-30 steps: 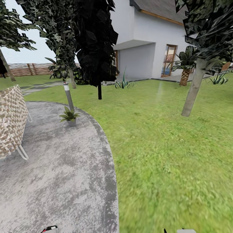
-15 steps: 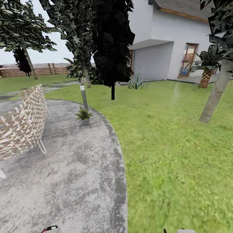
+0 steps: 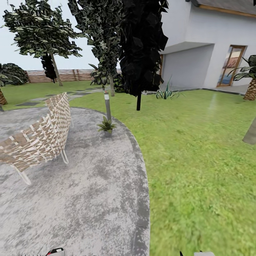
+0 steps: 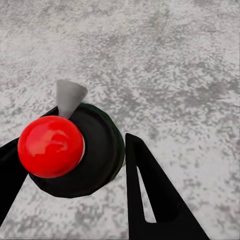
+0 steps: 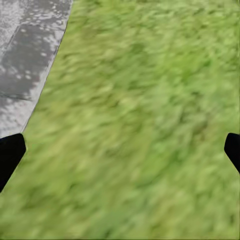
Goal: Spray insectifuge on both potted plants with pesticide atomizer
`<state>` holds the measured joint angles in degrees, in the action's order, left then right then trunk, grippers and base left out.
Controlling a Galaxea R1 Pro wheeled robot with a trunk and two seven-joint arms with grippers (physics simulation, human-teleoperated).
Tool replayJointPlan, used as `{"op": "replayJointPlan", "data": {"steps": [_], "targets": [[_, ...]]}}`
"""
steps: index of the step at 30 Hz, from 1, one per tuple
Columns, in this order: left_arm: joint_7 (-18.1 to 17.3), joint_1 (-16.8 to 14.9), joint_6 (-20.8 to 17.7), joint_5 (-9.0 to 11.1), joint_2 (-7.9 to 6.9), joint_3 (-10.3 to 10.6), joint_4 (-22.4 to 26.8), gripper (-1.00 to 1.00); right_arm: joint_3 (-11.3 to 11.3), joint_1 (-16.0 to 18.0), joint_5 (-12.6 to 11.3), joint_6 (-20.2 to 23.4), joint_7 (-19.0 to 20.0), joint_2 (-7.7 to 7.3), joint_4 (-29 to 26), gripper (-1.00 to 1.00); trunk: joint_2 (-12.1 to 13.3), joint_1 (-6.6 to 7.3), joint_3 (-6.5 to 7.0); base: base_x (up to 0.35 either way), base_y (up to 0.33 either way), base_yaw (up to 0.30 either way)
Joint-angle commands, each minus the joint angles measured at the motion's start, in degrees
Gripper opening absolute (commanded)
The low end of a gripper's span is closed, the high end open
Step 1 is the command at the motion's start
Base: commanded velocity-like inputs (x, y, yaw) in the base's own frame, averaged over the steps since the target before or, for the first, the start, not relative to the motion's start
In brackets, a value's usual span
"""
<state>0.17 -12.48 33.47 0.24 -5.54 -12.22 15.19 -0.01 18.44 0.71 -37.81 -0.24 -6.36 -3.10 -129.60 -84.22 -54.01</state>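
As the whole head view has slid rightward across the last second, the camera has turned left: the small green-leaved potted plant (image 3: 106, 125), on the round grey paved patio (image 3: 89, 192) left of centre, now sits nearer the middle, and a woven wicker chair (image 3: 41, 137) has come fully in at left. I judge the robot is lining up on that plant.

In the left wrist view, the left hand (image 4: 75, 170) pinches the black pesticide atomizer with its red knob and grey nozzle (image 4: 75, 150) above the paving.

In the right wrist view, the right hand (image 5: 120, 155) is spread wide over blurred green lawn (image 5: 150, 125).
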Motion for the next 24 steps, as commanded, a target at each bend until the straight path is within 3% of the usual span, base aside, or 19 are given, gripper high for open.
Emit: {"op": "replayJointPlan", "data": {"steps": [1,7,14,24], "targets": [[0.0,-0.1,0.2,0.0,0.00,0.0,-0.1,-1.00,0.0,0.0,0.1,-0.2,0.0,-0.02,0.0,1.00,0.4,0.24,0.14,0.000,0.000,0.278],[0.0,-0.1,0.2,0.0,0.00,0.0,-0.1,-1.00,0.0,0.0,0.1,-0.2,0.0,-0.05,0.0,1.00,2.8,1.56,1.21,0.000,0.000,0.247],[0.0,0.1,0.4,-0.4,0.00,0.1,-0.1,-1.00,0.0,0.0,0.1,-0.2,0.0,-0.13,-0.1,1.00,2.8,1.56,1.21,0.021,0.000,0.038],[0.0,0.1,0.4,-0.2,0.00,0.0,-0.1,-1.00,0.0,0.0,0.2,-0.2,0.0,-0.15,-0.1,1.00,2.8,1.56,1.21,0.298,0.000,0.001]]}}
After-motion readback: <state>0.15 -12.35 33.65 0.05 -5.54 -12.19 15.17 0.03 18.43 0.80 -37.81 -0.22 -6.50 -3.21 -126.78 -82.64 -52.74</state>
